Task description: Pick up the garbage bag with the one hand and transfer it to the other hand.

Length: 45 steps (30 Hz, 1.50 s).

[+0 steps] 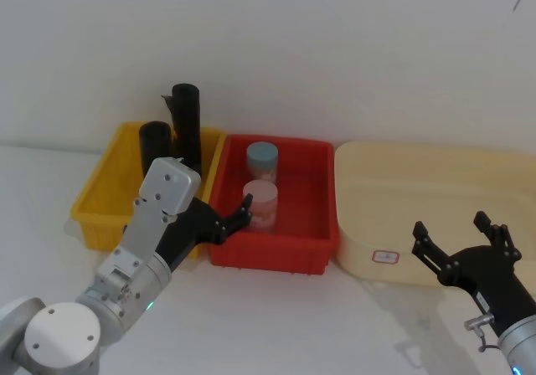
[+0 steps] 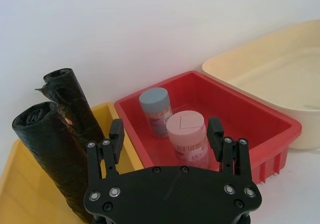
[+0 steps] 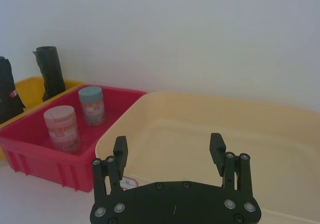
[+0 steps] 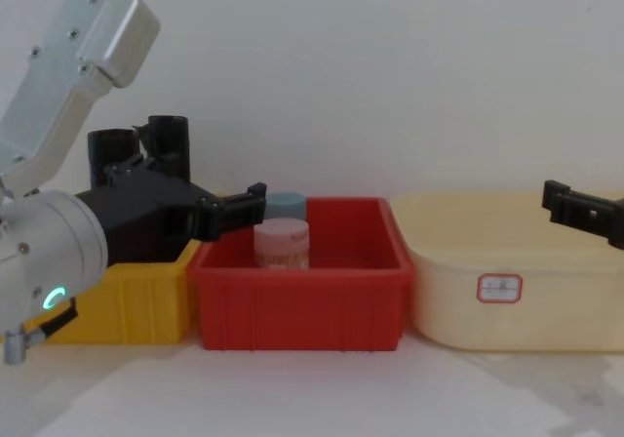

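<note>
Reach step; nothing held. Thick black glossy garbage-bag roll [image 1: 155,145] upright in yellow plastic bin [image 1: 90,194], back edge, beside slimmer flapped black roll [image 1: 186,128]. Left slim black gripper [image 1: 234,218], jaws apart, over red plastic bin [image 1: 268,254], front-left corner. Right slim black gripper [image 1: 450,231] spread, parked before cream tub [image 1: 364,228]. Next: shift left, straddle thick roll only.

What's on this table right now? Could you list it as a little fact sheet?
Garbage bag: upright in yellow bin, untouched
Slimmer roll: behind it, same bin
Red bin: blue-lidded jar, pink-lidded jar
Cream tub: rightmost
Left end effector: open, above where yellow and red bins meet
Right end effector: open, in front of cream tub
</note>
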Available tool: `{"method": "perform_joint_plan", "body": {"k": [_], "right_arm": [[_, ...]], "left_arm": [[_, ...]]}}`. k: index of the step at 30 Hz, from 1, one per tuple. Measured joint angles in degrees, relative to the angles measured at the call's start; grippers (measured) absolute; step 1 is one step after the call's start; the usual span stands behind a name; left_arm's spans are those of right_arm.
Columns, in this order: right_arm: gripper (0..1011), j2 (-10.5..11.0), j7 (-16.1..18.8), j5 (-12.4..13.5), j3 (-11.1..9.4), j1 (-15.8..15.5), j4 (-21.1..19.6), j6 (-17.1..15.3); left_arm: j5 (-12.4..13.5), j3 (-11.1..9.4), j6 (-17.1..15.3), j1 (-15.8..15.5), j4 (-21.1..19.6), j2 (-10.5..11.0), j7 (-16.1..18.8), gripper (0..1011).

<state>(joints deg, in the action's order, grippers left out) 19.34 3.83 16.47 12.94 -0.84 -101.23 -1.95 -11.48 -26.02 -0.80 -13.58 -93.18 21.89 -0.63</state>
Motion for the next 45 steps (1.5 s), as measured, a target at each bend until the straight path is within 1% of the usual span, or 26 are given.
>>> {"method": "perform_joint_plan", "body": {"k": [22,27,30,34,36,37,38,39,40,41,45], "right_arm": [[1000,0.0,0.0,0.0,0.0,0.0,0.0,0.0],[1000,0.0,0.0,-0.1,0.0,0.4,-0.4,-1.1],[1000,0.0,0.0,-0.2,0.1,1.0,-1.1,-3.1],[999,0.0,-0.1,-0.1,0.2,2.0,-2.0,-6.7],[1000,-0.1,-0.1,0.1,0.4,2.7,-2.5,-9.0],[1000,-0.2,-0.1,0.3,0.5,3.2,-2.8,-10.9],[1000,-0.2,-0.1,0.3,0.5,3.2,-2.8,-10.9],[1000,-0.2,0.0,0.6,0.7,4.0,-3.2,-12.9],[1000,-0.3,0.0,0.6,0.8,4.4,-3.3,-13.5],[1000,-0.4,0.1,0.9,1.0,5.3,-3.6,-15.9],[1000,-0.6,0.5,1.4,1.7,7.3,-4.1,-20.5]], "left_arm": [[0.0,0.0,0.0,0.0,0.0,0.0,0.0,1001],[0.0,0.0,0.0,0.0,0.0,0.0,0.0,1002],[0.0,0.0,0.0,0.0,0.0,0.0,0.0,1002],[0.0,0.0,0.0,0.0,0.0,0.0,0.0,1001],[0.0,0.0,0.0,0.0,0.0,0.0,0.0,1001],[0.0,0.0,0.0,0.0,0.0,0.0,0.0,1002],[0.0,0.0,0.0,0.0,0.0,0.0,0.0,1001],[0.0,0.0,0.0,0.0,0.0,0.0,0.0,1002],[0.0,0.0,0.0,0.0,0.0,0.0,0.0,1002],[0.0,0.0,0.0,0.0,0.0,0.0,0.0,1001],[0.0,0.0,0.0,0.0,0.0,0.0,0.0,1001]]}}
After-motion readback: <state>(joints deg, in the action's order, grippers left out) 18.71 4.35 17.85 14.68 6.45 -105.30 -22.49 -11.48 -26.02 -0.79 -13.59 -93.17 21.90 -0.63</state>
